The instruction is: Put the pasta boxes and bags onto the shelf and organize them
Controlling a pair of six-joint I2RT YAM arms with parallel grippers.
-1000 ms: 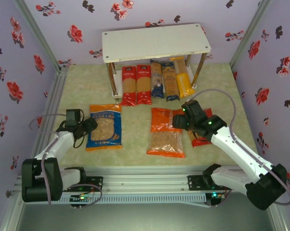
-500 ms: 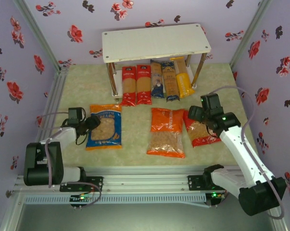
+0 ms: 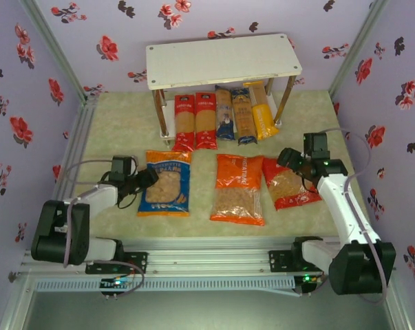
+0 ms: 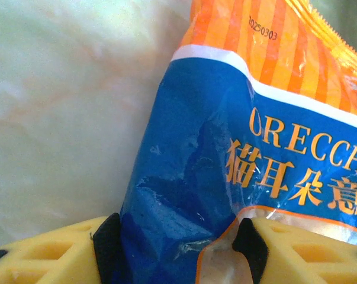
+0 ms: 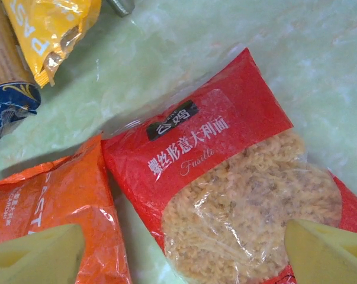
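The blue bag (image 3: 167, 189) lies at the front left. My left gripper (image 3: 149, 180) is shut on its left edge, and in the left wrist view the crumpled film of the blue bag (image 4: 225, 136) is pinched between the black pads of that gripper (image 4: 178, 236). The orange bag (image 3: 239, 187) and the red bag (image 3: 290, 184) lie flat side by side. My right gripper (image 3: 290, 159) hangs open over the red bag's far end, with the red bag (image 5: 225, 177) below its spread fingers (image 5: 181, 236). Several pasta boxes (image 3: 224, 113) lie in a row under the shelf (image 3: 221, 62).
The orange bag (image 5: 48, 195) lies just left of the red one with a narrow gap between them. The yellow pack's end (image 5: 48, 29) and the dark blue pack's end (image 5: 6, 112) stick out in front of the shelf legs. Flowered walls close in both sides.
My left gripper closed on the blue bag's edge and slid it to the right. My right arm swung right, off the orange bag, to the red bag's far end, still open.
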